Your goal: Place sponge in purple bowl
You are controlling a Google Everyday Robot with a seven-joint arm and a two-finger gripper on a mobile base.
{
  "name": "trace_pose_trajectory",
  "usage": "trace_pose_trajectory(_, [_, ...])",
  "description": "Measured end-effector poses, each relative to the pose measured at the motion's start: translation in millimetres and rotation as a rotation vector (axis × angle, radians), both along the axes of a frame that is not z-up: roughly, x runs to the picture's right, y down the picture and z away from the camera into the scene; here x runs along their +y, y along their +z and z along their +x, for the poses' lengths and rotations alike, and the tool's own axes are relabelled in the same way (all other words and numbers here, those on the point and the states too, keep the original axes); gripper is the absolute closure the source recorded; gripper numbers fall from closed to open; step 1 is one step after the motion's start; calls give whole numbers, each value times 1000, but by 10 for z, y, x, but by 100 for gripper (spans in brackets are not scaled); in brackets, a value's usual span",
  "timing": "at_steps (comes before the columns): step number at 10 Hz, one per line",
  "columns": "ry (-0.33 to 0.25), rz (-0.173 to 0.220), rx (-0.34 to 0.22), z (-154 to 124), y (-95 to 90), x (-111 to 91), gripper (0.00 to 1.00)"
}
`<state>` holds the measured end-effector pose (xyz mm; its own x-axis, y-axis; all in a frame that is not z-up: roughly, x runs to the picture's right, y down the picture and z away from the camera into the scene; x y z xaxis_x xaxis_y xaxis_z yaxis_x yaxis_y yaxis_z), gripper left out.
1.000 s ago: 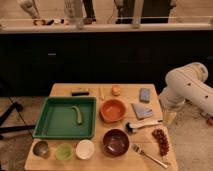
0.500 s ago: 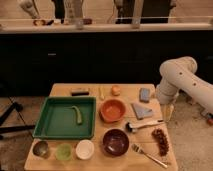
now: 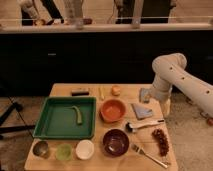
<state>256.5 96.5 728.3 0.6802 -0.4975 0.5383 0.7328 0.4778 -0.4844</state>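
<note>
Arm (image 3: pixel 172 70) has swung toward sponge (image 3: pixel 144 94); end effector (image 3: pixel 165 107) beside it, indistinct.

Arm (image 3: pixel 182 82): thick cream-white tube segments, rounded elbow, smooth shell. I noted small dark dots in a row along the forearm. Wrist was narrower, same pale colour. Gripper (image 3: pixel 165 110) was pale too, at right edge of table (image 3: pixel 62 91) beside sponge (image 3: pixel 145 95), fingers apart.

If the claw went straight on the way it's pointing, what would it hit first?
The claw points down: likely the right edge of the table, beside the grey cloth, not the sponge. Depth is unclear.
</note>
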Motion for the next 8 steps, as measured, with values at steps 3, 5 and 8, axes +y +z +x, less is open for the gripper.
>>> trace_pose_trajectory(3, [-14,0,-18,-6,6,0,20])
trace_pose_trajectory(5, [-23,94,-61,3,-9,-19,20])
trace_pose_trajectory(8, [-50,342,-202,110,50,-38,20])
